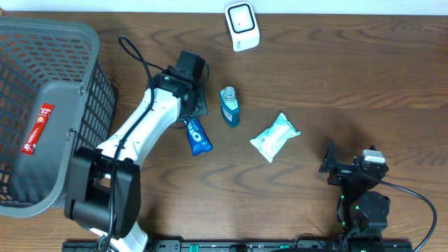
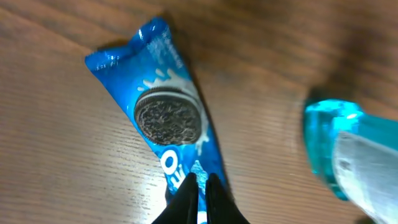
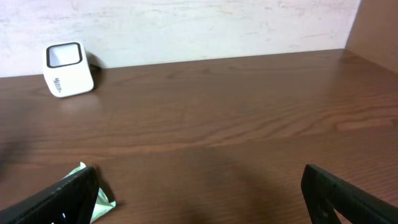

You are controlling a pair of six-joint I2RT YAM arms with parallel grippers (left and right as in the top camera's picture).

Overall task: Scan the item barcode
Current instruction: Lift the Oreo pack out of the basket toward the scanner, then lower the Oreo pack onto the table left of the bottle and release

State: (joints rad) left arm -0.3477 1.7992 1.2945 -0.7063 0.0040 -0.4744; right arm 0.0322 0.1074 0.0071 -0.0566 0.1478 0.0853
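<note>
Two arms: left jaws pinched shut on one end of the blue cookie packet (image 2: 168, 118) held above the bench (image 1: 350, 84); right jaws wide open, empty.

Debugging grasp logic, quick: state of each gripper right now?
Left gripper: closed, pinching the end of the Oreo packet.
Right gripper: open, holding nothing.

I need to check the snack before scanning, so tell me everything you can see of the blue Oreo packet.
The Oreo packet is a slim, glossy blue plastic-looking wrapper, apparently unopened, printed with a dark cookie, a white splash and white lettering. It is held above the wooden table, angled diagonally, near but apart from the blue bottle. The left hand is shut on one end.
</note>
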